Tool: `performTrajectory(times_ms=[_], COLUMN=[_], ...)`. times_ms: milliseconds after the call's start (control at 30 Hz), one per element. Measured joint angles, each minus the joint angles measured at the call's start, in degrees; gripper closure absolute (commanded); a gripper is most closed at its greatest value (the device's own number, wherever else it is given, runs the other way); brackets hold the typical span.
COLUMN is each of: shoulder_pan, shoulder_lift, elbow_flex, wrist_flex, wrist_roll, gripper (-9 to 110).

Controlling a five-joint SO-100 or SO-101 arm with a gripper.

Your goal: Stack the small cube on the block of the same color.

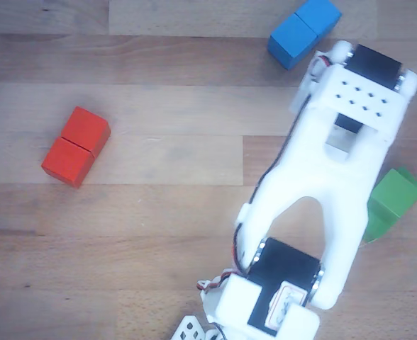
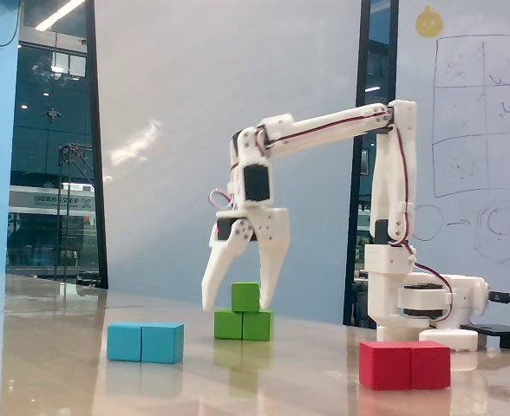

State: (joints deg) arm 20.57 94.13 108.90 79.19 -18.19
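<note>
Pincer (image 2: 238,303) hangs spread apart nearer the fixed camera than the small cube (image 2: 245,296), which sits on the green block (image 2: 244,325); stacking looks done.

Blue block: we see it (image 2: 146,342) lying flat on the worktop, low and left of the claw (image 2: 236,303) in the fixed view.
Red block: we find it (image 2: 405,365) low and right of the claw, nearer the camera.
Worktop: wood-grained boards (image 1: 159,142) in the other view.
Whiteboard: pen sketches (image 2: 480,130), far right behind.
</note>
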Motion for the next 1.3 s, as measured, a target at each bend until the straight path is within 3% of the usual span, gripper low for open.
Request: performTrajectory(times_ms=[367,667,1033,1300], shoulder_pan=[-12.3,-18.6,-18.8,-18.9], shoulder_lift=[12.7,33.0,61.7,79.9], elbow_flex=[5.7,25.7,51.0,63.5], wrist_flex=[-0.4,-11.5,-21.8,-22.0], wrist_roll=[11.2,21.2,22.7,22.7], gripper=[69,69,69,84])
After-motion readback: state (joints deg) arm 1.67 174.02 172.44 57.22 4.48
